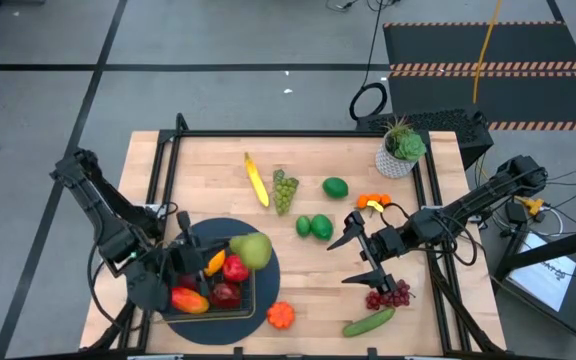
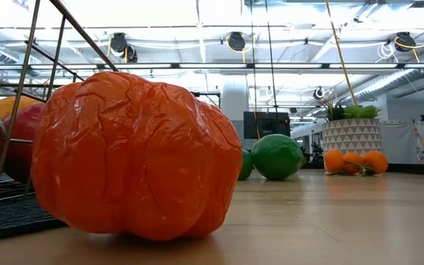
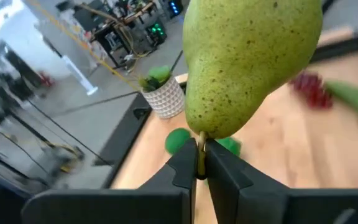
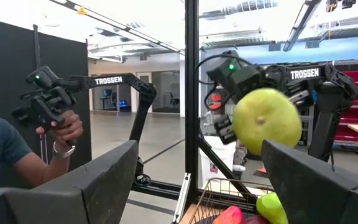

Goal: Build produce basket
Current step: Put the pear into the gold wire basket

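Pear (image 1: 252, 250) hangs over the basket (image 1: 245, 297), pinched by its stem in the left gripper (image 1: 190, 256), whose arm reaches high across the basket. Right gripper (image 1: 364, 254) hovers well right of the basket, fingers spread wide.

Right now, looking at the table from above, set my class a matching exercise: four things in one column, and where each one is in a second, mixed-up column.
Things
1. pear
2. cucumber
3. potted plant
4. banana

Places
A. far right corner of the table
B. held by its stem in the left gripper, over the basket
C. near edge of the table, beside the purple grapes
D. far middle of the table, next to the green grapes

Pairs: 1-B, 2-C, 3-A, 4-D
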Controlling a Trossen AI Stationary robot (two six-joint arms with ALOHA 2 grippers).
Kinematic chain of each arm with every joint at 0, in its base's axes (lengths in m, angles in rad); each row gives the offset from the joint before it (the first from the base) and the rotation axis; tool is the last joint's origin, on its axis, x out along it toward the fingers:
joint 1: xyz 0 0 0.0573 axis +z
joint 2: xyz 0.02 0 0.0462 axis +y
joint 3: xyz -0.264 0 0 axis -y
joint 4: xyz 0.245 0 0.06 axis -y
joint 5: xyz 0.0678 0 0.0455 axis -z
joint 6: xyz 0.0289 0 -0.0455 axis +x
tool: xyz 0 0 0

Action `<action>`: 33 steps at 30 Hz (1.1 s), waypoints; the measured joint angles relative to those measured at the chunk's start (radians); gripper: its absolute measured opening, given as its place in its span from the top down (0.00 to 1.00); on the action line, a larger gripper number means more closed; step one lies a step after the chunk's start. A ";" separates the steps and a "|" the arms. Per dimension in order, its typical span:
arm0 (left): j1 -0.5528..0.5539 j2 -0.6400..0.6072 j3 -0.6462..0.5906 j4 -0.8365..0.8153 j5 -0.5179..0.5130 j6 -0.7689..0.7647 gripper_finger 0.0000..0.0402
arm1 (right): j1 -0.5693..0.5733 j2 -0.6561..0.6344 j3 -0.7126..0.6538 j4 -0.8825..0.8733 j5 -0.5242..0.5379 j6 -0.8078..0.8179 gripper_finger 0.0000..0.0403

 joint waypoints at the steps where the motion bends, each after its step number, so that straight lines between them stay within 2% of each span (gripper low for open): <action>1: 0.002 -0.005 0.000 0.020 0.000 -0.022 0.93 | 0.000 0.000 0.000 0.000 0.000 0.000 0.17; 6: 0.003 -0.007 0.000 0.072 0.020 -0.177 0.98 | 0.000 0.000 0.000 0.000 0.000 0.001 0.17; 10: 0.003 -0.008 0.000 0.121 0.072 -0.294 0.94 | 0.000 0.000 0.000 0.000 0.000 0.008 0.17; 16: -0.006 -0.008 0.000 0.178 0.093 -0.260 0.92 | 0.000 0.000 0.000 -0.001 0.000 0.008 0.17; 22: -0.007 -0.008 0.000 0.172 0.207 -0.154 0.98 | 0.000 0.000 0.000 -0.004 0.000 0.008 0.17; 33: -0.028 -0.018 0.000 -0.060 0.388 -0.207 0.98 | 0.000 0.000 0.000 -0.026 0.000 0.027 0.17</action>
